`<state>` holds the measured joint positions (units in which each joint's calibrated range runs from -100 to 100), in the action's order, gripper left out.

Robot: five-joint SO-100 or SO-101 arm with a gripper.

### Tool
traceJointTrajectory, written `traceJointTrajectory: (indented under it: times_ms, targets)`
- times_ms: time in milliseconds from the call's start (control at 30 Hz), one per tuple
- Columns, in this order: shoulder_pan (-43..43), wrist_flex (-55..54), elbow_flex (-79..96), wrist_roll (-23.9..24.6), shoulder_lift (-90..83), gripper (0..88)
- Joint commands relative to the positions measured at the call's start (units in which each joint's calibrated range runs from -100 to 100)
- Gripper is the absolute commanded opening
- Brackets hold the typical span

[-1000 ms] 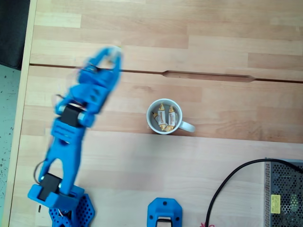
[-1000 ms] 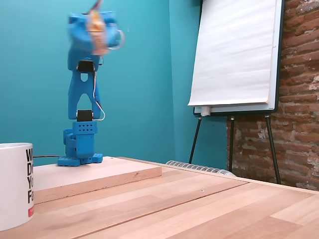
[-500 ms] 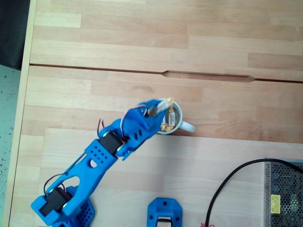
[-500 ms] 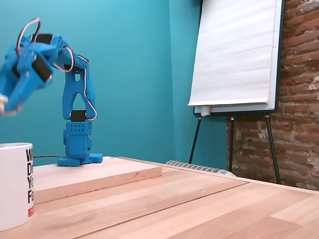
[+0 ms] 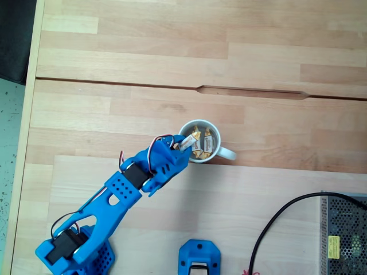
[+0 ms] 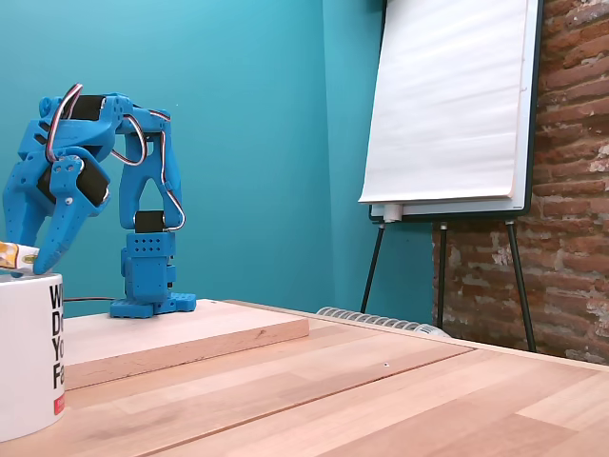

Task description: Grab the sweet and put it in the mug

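Note:
The white mug (image 5: 225, 153) stands mid-table in a fixed view from above, with sweets (image 5: 207, 141) lying inside. My blue gripper (image 5: 183, 142) reaches in from the lower left and hangs over the mug's left rim. It is shut on a sweet (image 5: 190, 138) with gold ends, which pokes out over the opening. In a fixed view from the side, the mug (image 6: 27, 354) sits at the left edge. The gripper (image 6: 27, 255) points down there, holding the sweet (image 6: 11, 255) just above the rim.
A grey mesh metal box (image 5: 344, 236) with a black cable (image 5: 279, 222) occupies the bottom right, and a blue part (image 5: 199, 259) lies at the bottom edge. The arm's base stands on a raised wooden board (image 6: 190, 335). A flip chart (image 6: 447, 105) stands before a brick wall.
The arm swung from the far left across to the mug with the sweet in its gripper, then lowered so the sweet sits just over the rim.

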<state>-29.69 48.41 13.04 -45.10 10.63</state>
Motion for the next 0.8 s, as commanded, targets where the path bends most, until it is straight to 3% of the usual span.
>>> traceJointTrajectory:
  times_ms: [0,167,300,533,667,767]
  targets:
    - [-0.38,-0.59,-0.20,-0.10,-4.69,16.7]
    - [-0.30,-0.19,0.34,-0.10,-6.41,28.7]
    - [0.50,0.22,1.41,-0.05,-11.83,29.0]
    - [8.56,0.14,13.99,4.79,-28.44,17.5]
    - [16.40,-0.03,26.83,7.18,-40.58,5.9]
    - [22.43,-0.03,36.82,7.33,-48.66,1.9]
